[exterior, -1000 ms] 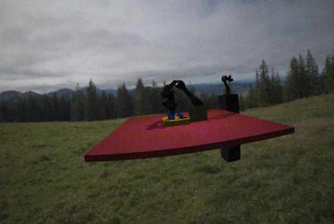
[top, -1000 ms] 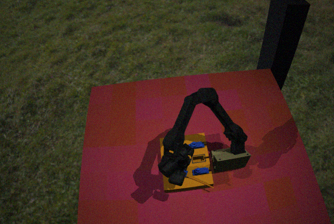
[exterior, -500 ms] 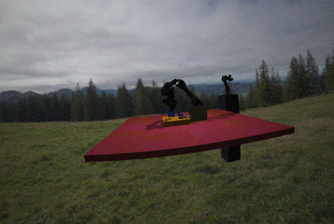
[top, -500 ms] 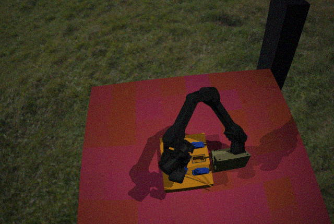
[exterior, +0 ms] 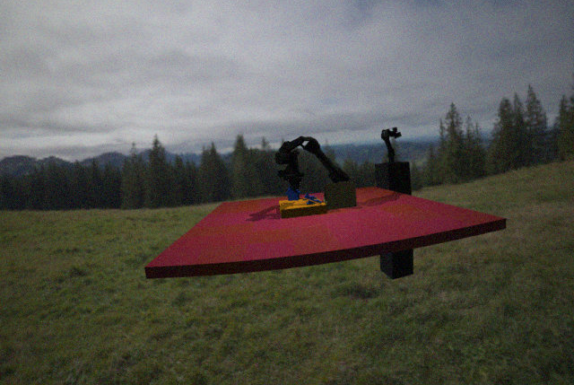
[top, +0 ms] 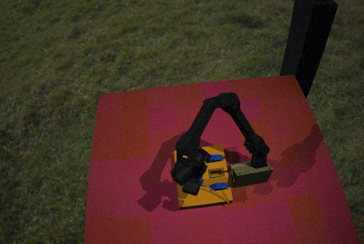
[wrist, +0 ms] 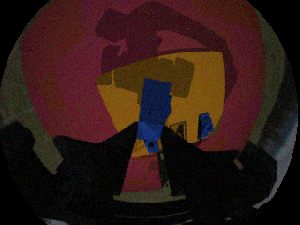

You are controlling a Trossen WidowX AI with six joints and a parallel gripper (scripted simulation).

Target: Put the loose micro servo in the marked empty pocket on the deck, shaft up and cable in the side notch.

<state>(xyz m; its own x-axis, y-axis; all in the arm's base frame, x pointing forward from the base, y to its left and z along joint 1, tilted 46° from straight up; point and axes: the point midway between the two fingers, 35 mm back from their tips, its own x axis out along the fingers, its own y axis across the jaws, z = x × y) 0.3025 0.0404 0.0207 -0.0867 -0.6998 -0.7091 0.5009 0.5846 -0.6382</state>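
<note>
My gripper [exterior: 293, 187] [wrist: 149, 127] is shut on the loose blue micro servo [top: 201, 180] [exterior: 292, 194] [wrist: 155, 103], over the yellow deck [top: 191, 203] [exterior: 303, 211] [wrist: 211, 70]. The servo is low over the part of the deck away from the tan box; I cannot tell whether it touches. Its output shaft is not clear. Its orange cable [top: 209, 189] trails across the deck toward a near corner. The empty marked pocket [top: 216, 172] [wrist: 178, 129] lies to one side of the gripper, its notch facing the tan box. The fingers largely hide in the top view.
Fitted blue servos [top: 215, 157] [top: 219, 186] [wrist: 205, 126] flank the pocket, and the nearer one [wrist: 151, 144] shows just below the fingertips in the wrist view. A tan box [top: 252, 177] [exterior: 340, 195] stands beside the deck. A black pillar [top: 302, 29] [exterior: 393, 177] stands beyond the table.
</note>
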